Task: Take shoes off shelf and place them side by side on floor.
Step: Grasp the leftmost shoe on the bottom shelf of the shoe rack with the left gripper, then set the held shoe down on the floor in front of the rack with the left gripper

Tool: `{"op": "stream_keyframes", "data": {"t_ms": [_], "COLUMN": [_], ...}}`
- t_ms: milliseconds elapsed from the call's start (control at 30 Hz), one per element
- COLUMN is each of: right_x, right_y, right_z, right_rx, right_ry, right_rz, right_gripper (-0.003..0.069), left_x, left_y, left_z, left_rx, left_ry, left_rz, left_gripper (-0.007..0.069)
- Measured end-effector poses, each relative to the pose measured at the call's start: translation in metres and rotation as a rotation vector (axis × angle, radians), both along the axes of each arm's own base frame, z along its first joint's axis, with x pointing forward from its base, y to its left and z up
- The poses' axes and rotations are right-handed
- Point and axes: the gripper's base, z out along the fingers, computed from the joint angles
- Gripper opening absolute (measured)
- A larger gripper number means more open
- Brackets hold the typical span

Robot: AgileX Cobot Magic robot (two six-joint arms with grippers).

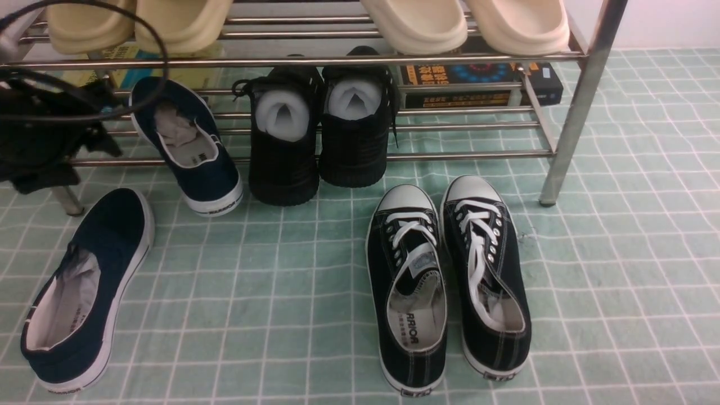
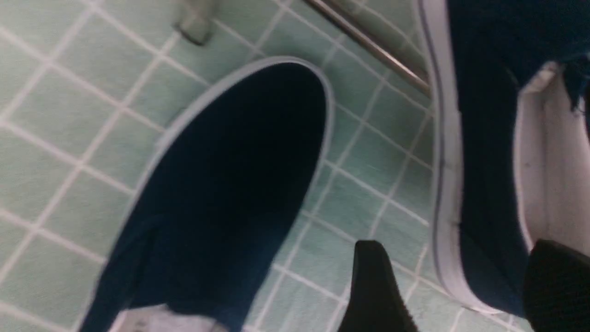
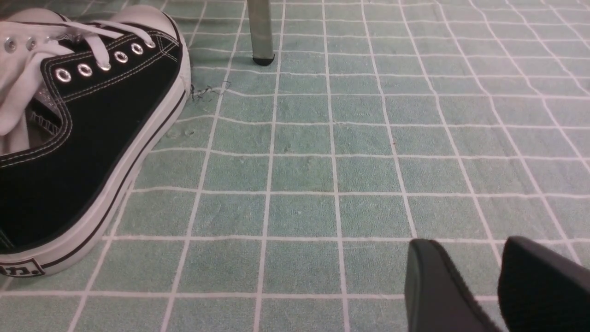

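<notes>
One navy canvas slip-on is laid on the green gridded floor, lower left; its mate is tilted on the silver tube shelf. Jaws of the left gripper and right gripper are spread, gripping nothing.

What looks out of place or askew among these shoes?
The navy pair is split: one navy shoe lies slanted on the floor, while its mate sits askew on the lower tier of the shelf, its heel sticking out past the front bar.

Black, cable-draped left arm sits far left; its black left gripper has jaws spread; black right gripper, low at near right, likewise spread.
</notes>
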Motion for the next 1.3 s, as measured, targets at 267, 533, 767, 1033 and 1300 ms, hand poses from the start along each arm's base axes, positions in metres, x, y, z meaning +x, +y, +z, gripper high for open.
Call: {"op": "stream_keyframes", "data": {"t_ms": [267, 533, 767, 1033, 1300], "right_x": [0.0, 0.0, 0.0, 0.0, 0.0], "right_y": [0.0, 0.0, 0.0, 0.0, 0.0], "right_z": [0.0, 0.0, 0.0, 0.0, 0.0], "right_rx": [0.0, 0.0, 0.0, 0.0, 0.0], "right_ry": [0.0, 0.0, 0.0, 0.0, 0.0], "right_rz": [0.0, 0.0, 0.0, 0.0, 0.0], "right_gripper": [0.0237, 0.0237, 0.0237, 0.0237, 0.0237], "left_x": [0.046, 0.067, 0.063, 0.006, -0.039], "left_y": [-0.031, -0.031, -0.032, -0.031, -0.028], "left_z": [-0.037, -0.074, -0.073, -0.008, -0.006], "left_rx": [-0.046, -0.041, -0.017, 0.1, 0.149], "left_ry": [-0.005, -0.003, 0.035, 0.129, 0.367], "left_rz": [-0.009, 0.009, -0.025, -0.211, -0.333], "left_gripper": [0.0445, 0.0405, 0.0059, 0.0023, 0.0023]}}
